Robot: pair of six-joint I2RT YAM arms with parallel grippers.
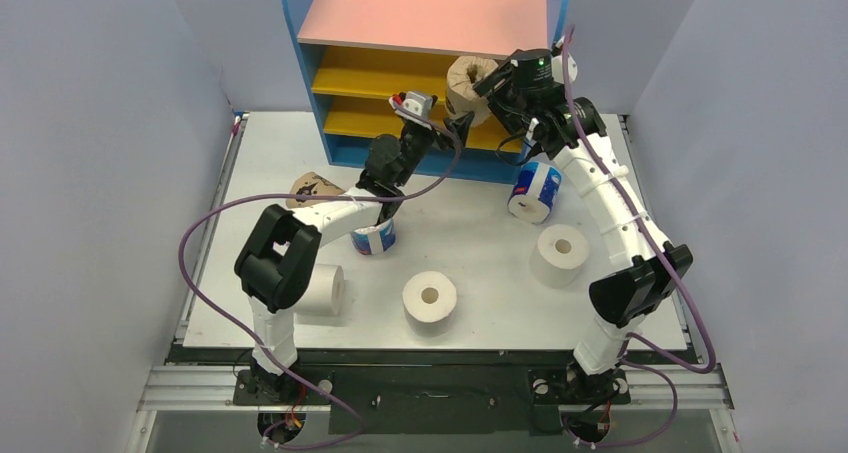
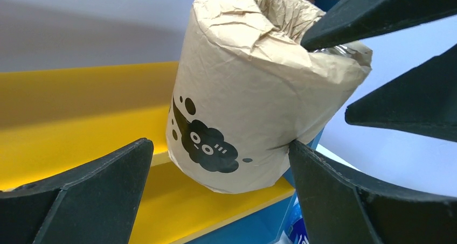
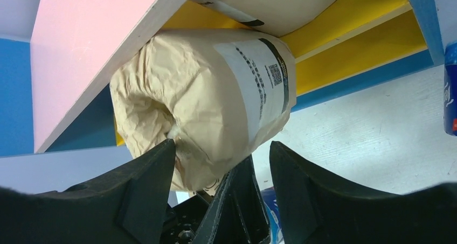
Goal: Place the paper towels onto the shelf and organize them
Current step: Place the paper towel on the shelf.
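Print on tan roll [image 3: 205, 109] illegible

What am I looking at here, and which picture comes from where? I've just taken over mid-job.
Two robot arms, each ending in two fingers. One picture looks down from behind them; the others come from wrist cameras. A tan roll sits on the shelf, at a yellow board's edge. The left fingers stand wide open around it; the right fingers are open at its end, one tip touching. Nothing looks gripped. On the table: three white rolls, two blue-printed rolls, another tan roll.
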